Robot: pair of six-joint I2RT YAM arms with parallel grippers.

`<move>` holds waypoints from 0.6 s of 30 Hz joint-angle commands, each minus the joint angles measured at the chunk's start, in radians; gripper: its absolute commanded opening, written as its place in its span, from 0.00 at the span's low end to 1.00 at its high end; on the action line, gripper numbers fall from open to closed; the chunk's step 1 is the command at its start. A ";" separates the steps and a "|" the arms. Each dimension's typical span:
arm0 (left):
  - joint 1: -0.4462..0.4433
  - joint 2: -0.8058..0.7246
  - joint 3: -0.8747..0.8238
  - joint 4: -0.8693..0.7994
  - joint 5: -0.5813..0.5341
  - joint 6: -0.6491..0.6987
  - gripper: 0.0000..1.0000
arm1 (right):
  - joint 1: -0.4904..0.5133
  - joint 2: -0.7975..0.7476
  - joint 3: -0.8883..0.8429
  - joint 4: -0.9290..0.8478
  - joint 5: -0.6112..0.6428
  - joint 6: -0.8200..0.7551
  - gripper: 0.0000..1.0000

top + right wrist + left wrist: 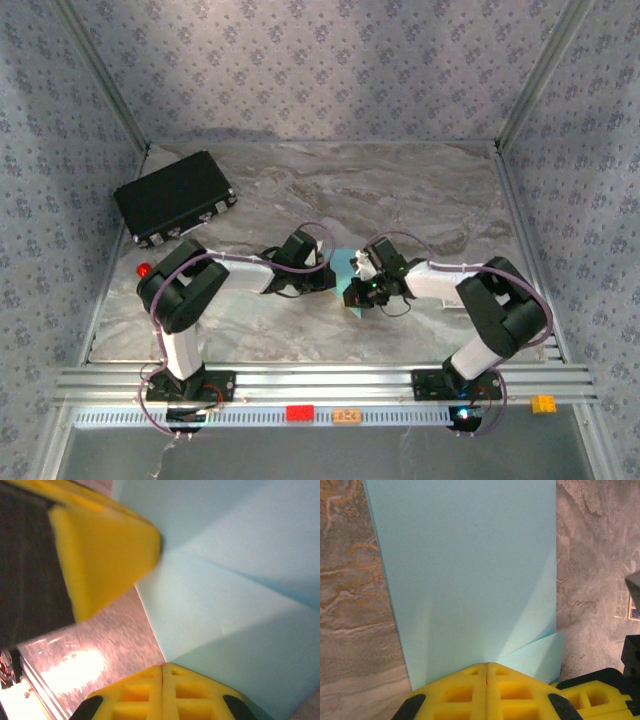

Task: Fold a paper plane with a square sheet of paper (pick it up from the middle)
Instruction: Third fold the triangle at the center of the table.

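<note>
The black case (175, 197) lies tilted at the far left corner of the worktop (420, 190). A small red ball (144, 270) sits near the left edge, nearer me than the case. My left pincer (486, 666) is pressed together, its tips on the light blue sheet of paper (470, 575). The sheet lies mid-worktop between my two wrists. A triangular flap (535, 655) juts past the sheet's right edge, just beside those tips. My right pincer (163, 667) is pressed together too, tips at the sheet's other side. Beyond the sheet, bare marbled surface runs to the wall; to its right, a pale flat thing lies partly under my right arm.
</note>
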 commanded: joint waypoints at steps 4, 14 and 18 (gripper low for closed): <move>0.008 0.050 -0.025 -0.054 -0.033 -0.022 0.00 | -0.011 -0.065 -0.115 -0.041 -0.007 0.044 0.05; 0.007 0.033 -0.088 0.045 -0.036 -0.130 0.00 | -0.024 -0.293 -0.247 -0.042 0.044 0.124 0.07; -0.013 -0.001 -0.137 0.109 -0.070 -0.202 0.00 | -0.037 -0.408 -0.217 -0.119 0.126 0.105 0.08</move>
